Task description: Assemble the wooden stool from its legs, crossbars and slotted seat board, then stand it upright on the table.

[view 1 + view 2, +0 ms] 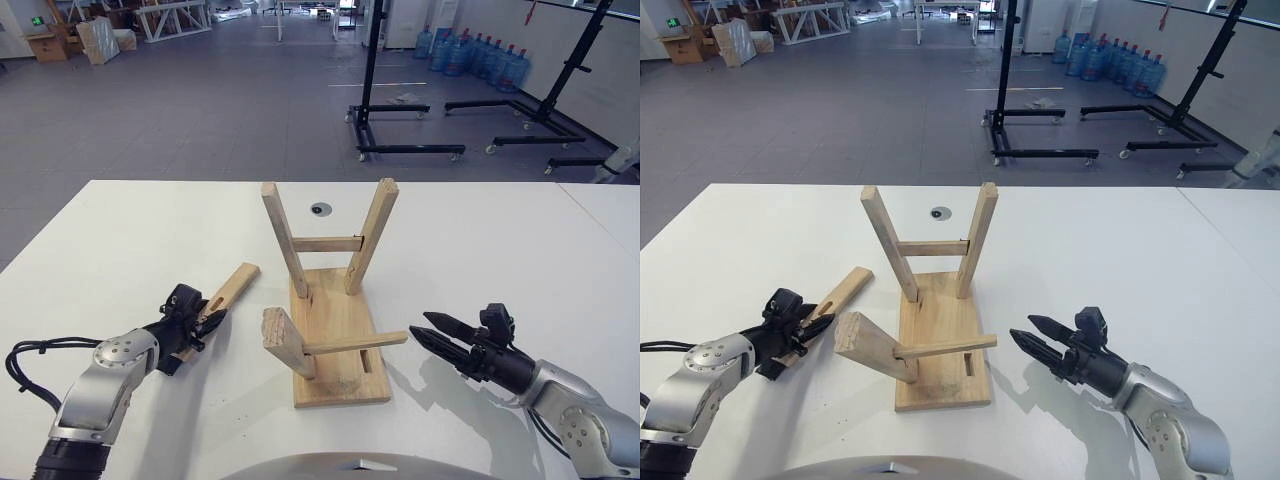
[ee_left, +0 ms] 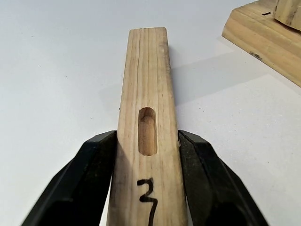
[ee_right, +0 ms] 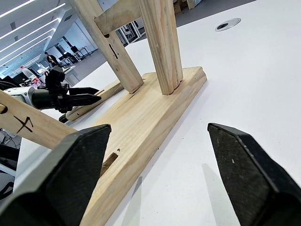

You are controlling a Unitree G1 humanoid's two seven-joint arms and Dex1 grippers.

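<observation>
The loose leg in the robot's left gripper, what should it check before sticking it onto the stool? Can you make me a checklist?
1. Grip: left gripper shut on the loose leg: ok.
2. The hole in that leg is unblocked: ok.
3. Helper: right gripper open, empty, beside the seat board: ok.
4. The crossbar sticks out of the third leg with its end free: ok.
5. The empty slot in the board is clear: ok.
6. Third leg seated firmly: cannot tell.
</observation>
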